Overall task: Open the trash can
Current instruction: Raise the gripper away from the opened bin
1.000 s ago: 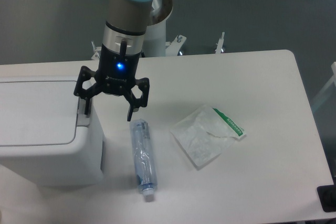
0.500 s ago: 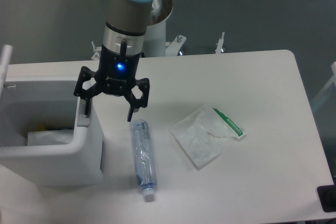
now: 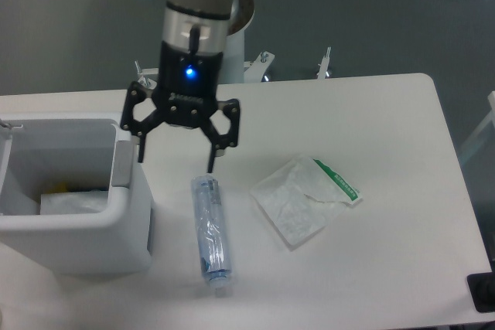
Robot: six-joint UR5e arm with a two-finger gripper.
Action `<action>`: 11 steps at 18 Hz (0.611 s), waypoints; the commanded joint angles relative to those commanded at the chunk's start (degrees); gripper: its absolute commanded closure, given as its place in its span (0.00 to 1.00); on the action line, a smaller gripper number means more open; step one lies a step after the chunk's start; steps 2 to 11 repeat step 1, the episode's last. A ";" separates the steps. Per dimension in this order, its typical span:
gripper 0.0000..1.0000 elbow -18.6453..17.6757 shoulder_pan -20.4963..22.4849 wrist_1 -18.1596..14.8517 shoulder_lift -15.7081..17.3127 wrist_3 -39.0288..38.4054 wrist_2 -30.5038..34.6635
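Observation:
The white trash can [image 3: 124, 229] stands at the table's left edge. Its lid is swung up at the far left, only a thin edge [image 3: 6, 133] showing, and the inside is exposed with white and yellow things at the bottom. The grey push tab [image 3: 122, 164] sits on the can's right rim. My gripper [image 3: 176, 161] hangs open and empty just right of the can, above the table. Its left fingertip is beside the tab, apart from it.
A clear plastic bottle with a blue label [image 3: 210, 229] lies lengthwise just below my gripper. A translucent plastic bag with a green strip [image 3: 303, 197] lies to its right. The white table [image 3: 387, 129] extends right.
The lid was shut, then sprang open to the left. My gripper has since risen and shifted right, off the push tab.

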 joint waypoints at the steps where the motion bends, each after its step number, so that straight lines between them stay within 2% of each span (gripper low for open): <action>1: 0.00 -0.09 0.62 0.00 0.09 1.40 0.27; 11: 0.00 -0.09 0.62 0.00 0.09 1.40 0.27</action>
